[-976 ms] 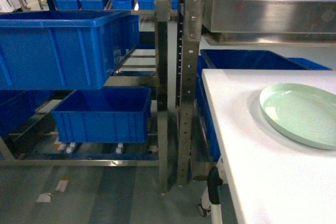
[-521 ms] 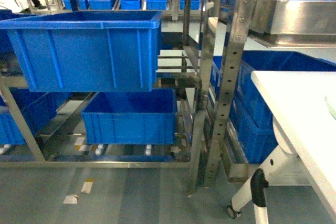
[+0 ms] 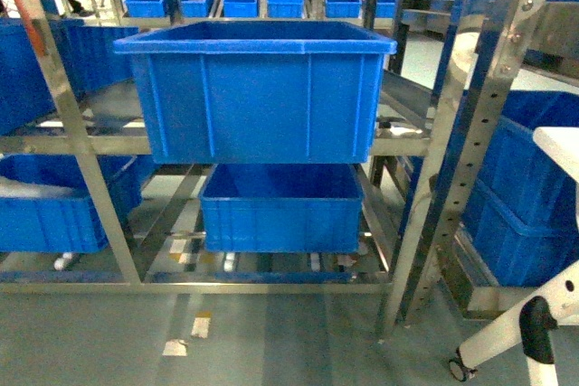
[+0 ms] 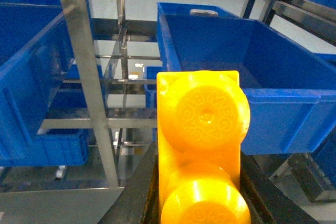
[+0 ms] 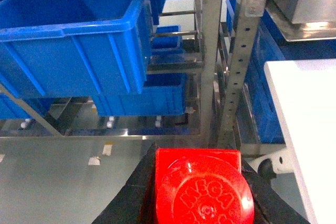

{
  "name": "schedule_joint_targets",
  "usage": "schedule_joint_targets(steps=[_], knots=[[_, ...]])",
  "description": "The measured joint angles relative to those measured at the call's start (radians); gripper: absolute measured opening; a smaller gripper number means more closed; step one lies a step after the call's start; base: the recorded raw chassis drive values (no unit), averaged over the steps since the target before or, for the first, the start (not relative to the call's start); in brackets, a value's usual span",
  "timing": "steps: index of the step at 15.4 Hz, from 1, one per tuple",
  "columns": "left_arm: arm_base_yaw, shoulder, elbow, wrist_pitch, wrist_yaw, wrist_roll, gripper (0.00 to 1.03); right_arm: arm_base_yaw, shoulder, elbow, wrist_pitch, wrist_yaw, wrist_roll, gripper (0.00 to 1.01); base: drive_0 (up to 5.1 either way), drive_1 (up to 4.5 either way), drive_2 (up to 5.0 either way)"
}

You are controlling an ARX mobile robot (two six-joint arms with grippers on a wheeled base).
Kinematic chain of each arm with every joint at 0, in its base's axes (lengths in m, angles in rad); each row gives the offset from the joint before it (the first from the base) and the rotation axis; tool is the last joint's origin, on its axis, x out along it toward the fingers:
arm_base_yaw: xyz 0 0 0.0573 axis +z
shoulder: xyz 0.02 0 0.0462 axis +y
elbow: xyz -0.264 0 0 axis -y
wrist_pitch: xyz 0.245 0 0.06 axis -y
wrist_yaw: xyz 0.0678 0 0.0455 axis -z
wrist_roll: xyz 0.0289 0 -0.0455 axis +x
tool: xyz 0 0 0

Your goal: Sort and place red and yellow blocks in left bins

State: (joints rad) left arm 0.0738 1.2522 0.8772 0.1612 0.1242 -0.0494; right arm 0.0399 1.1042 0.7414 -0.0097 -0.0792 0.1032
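A yellow two-stud block (image 4: 202,145) fills the left wrist view, clamped between the dark fingers (image 4: 139,192) of my left gripper (image 4: 199,182), which is shut on it. Beyond it stands a large blue bin (image 4: 247,66) on a metal rack. In the right wrist view my right gripper (image 5: 199,192) is shut on a red block (image 5: 202,187), held above the grey floor. A large blue bin (image 3: 258,88) sits on the upper rack shelf straight ahead, with a smaller blue bin (image 3: 282,207) below it. Neither gripper shows in the head view.
Steel rack posts (image 3: 470,133) stand between bins. More blue bins (image 3: 54,196) sit at the left and right (image 3: 525,214). A white table corner (image 3: 561,146) and its wheeled leg (image 3: 534,327) are at the right. Tape scraps (image 3: 185,336) lie on the floor.
The head view has swung left: the white table and green plate slid out to the right, and the rack with the large blue bin now sits centred.
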Motion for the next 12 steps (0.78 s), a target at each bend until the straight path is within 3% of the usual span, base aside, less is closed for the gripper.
schedule_joint_targets(steps=[12], knots=[[0.002, -0.001, 0.000, -0.001, 0.000, 0.000, 0.26, 0.000, 0.000, 0.000, -0.002, 0.000, 0.000, 0.27, -4.9, 2.54, 2.4]])
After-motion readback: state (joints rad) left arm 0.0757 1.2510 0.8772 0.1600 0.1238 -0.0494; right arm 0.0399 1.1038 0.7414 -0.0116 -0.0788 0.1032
